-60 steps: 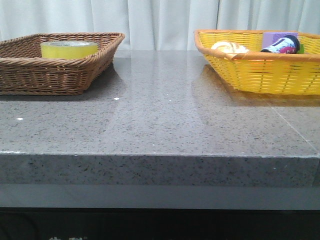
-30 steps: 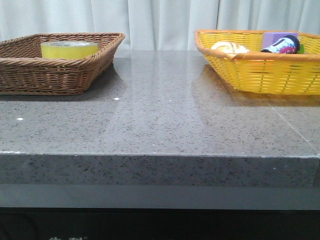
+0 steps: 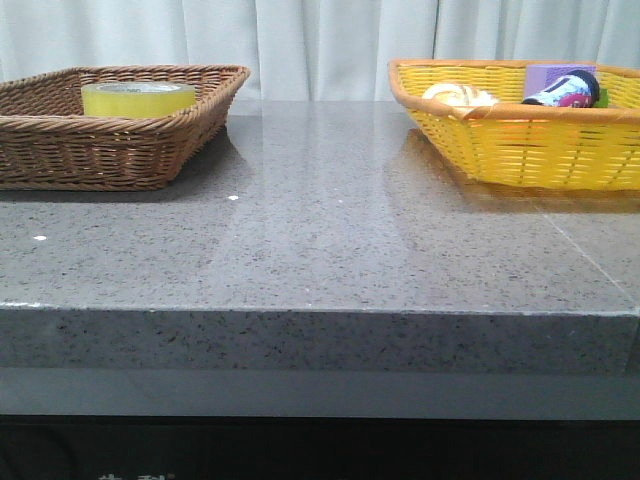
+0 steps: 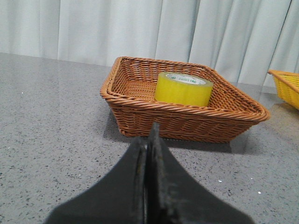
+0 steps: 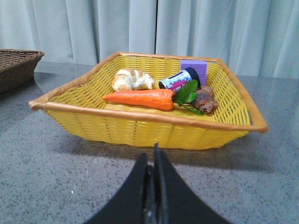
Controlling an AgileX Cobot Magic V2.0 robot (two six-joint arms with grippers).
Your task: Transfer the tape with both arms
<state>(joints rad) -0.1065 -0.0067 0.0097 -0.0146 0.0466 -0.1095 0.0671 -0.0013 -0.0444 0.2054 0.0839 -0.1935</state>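
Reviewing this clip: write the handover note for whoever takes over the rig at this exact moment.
Left end effector: shut, empty, above the table short of the brown basket.
Right end effector: shut, empty, facing the yellow basket.
Tape: flat inside the brown basket, untouched.
Yellow basket holds a carrot, a bread roll, a dark bottle and a purple box.
Done: nothing yet.
Left: open the left end effector, pick up the tape, pass it to the right arm, probably for the yellow basket.

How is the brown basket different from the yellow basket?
The brown wicker basket is dark and holds only a yellow-green roll of tape. The yellow woven basket is bright and holds several things: an orange carrot, a bread roll, a purple box. Both are shallow, woven, and sit on the grey stone table.
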